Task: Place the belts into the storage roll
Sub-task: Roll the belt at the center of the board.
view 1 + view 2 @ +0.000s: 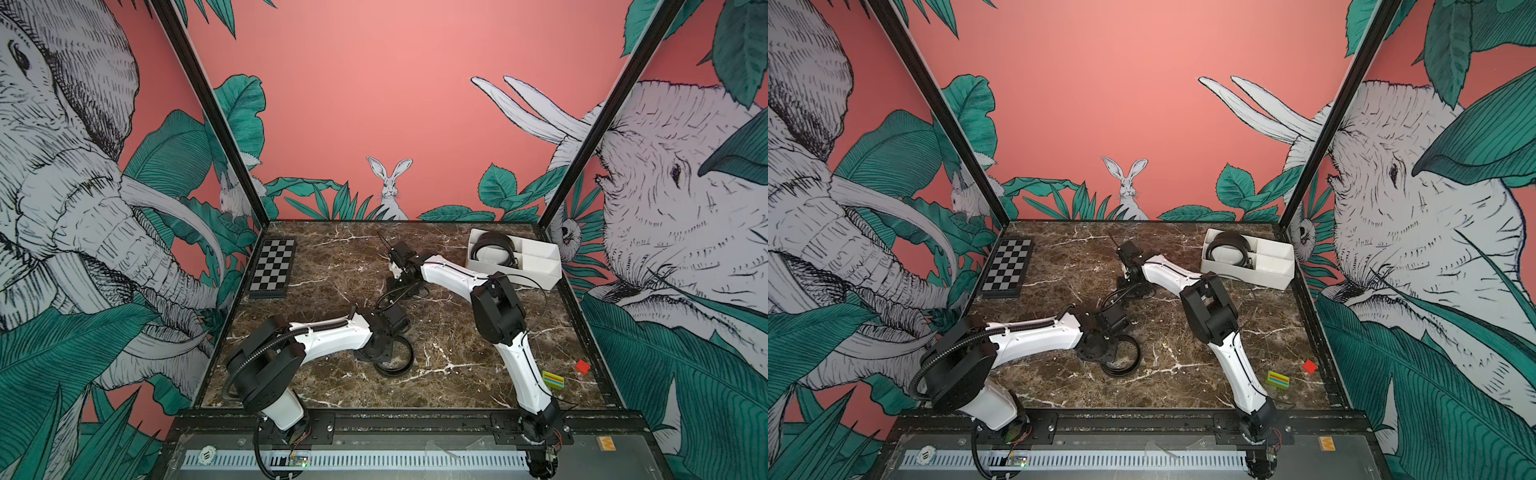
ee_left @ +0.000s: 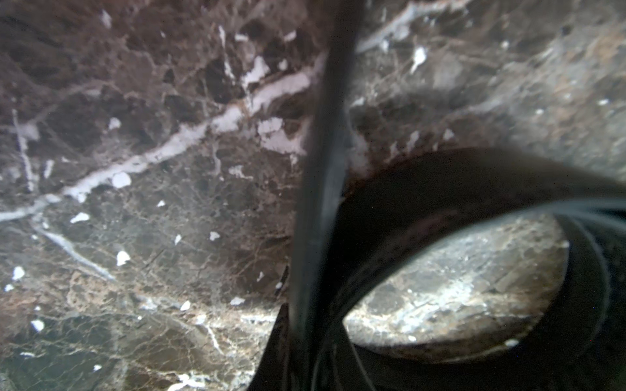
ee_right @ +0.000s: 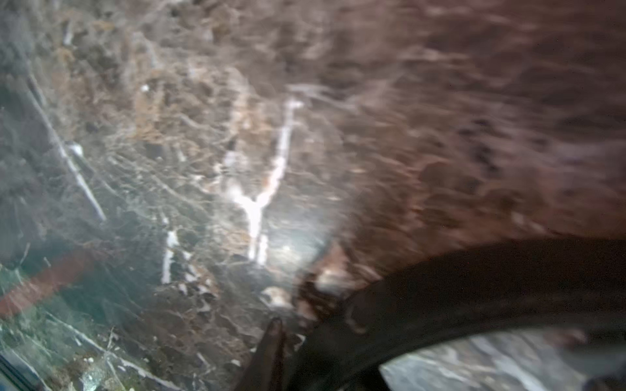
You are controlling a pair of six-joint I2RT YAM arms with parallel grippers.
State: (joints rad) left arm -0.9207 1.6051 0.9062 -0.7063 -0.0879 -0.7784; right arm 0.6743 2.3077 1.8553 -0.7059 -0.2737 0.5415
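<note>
Belts are being picked up: left gripper [image 1: 380, 353] clamping a coiled belt [image 1: 392, 372], right gripper [image 1: 401, 284], closure unclear, meeting the middle belt [image 3: 474, 294]; lifting to the storage roll [image 1: 519, 270] likely follows.

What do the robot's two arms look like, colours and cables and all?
Both arms have smooth white shell links joined by bulky black joint housings. The left arm carries a thick ribbed black hose along its links; the right arm shows a thin black cable. No markings show.
</note>
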